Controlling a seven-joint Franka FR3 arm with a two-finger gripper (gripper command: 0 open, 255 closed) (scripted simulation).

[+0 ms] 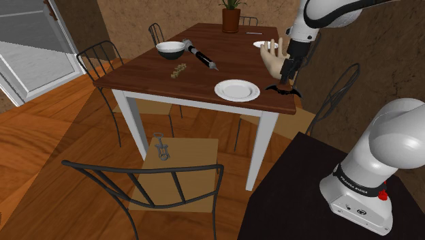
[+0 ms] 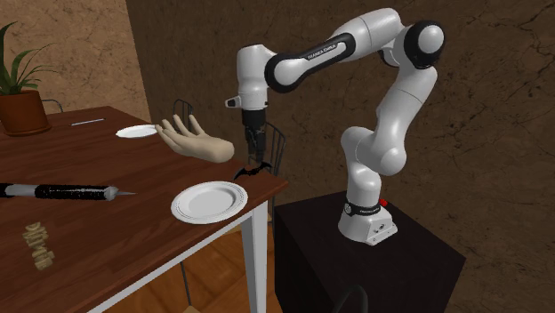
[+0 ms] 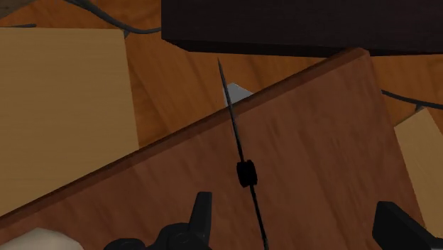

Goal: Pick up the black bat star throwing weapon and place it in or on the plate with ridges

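**Bat star not gripped yet: grasp step in hand**

Bat star (image 1: 282, 88) sits at the table (image 1: 150, 75) corner nearest the stand (image 1: 293, 194). It looks upright on its edge: the wrist view has it as a thin line running between the fingers. End effector (image 1: 291, 71) hangs straight over it, released. The jaws stand wide apart and neither finger touches the star that I can see. The star lies nearer one finger than the other. Pale model hand (image 1: 274, 58) is just behind the end effector.

White plate (image 1: 237, 90) with the ribbed rim is near the star, toward the shoulder view's left, with nothing on it.

My read: pre-grasp. Next move calls for centring on the hub, clenching across the flat faces, lifting clear, a short traverse to the plate and a low release. Risks: an off-centre close tips the thin blade or pushes it off the table edge, and the model hand crowds the lift path.
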